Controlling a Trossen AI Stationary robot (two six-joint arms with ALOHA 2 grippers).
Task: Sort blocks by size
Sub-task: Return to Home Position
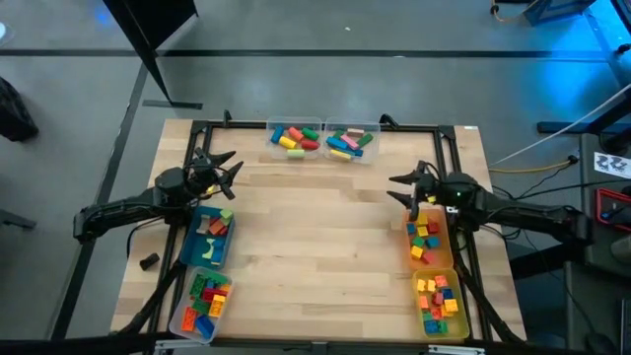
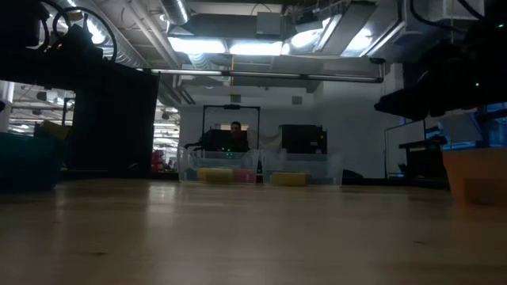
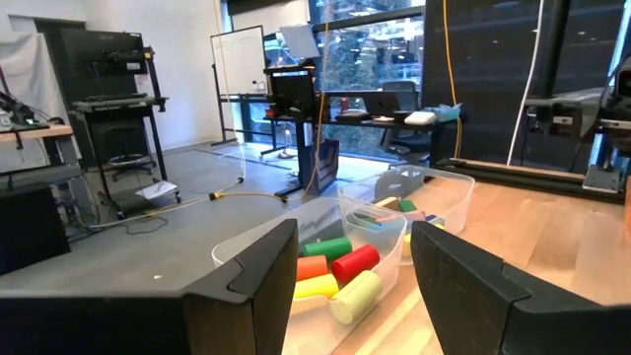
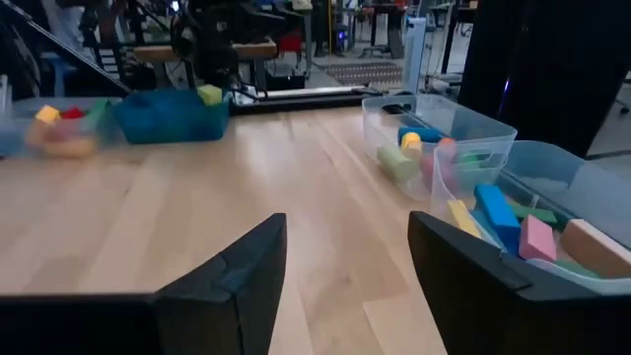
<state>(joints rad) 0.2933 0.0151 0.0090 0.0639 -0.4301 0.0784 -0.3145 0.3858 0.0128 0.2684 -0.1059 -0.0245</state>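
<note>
The blocks lie sorted into bins around the table. Large ones fill two clear bins (image 1: 296, 138) (image 1: 352, 141) at the far edge. Smaller ones sit in a blue bin (image 1: 209, 237) and a clear bin (image 1: 200, 304) at the left, and in an orange bin (image 1: 429, 240) and a yellow bin (image 1: 439, 304) at the right. My left gripper (image 1: 234, 170) hovers open above the blue bin's far end, pointing level at the clear bins (image 3: 335, 271). My right gripper (image 1: 396, 189) hovers open beside the orange bin's far end, nothing between its fingers (image 4: 246, 271).
Bare wood spreads across the table's middle (image 1: 315, 237). A black frame (image 1: 449, 138) runs round the table's edges. A small dark object (image 1: 148, 261) lies near the left edge. In the low view a person (image 2: 235, 134) sits in the room beyond the far bins.
</note>
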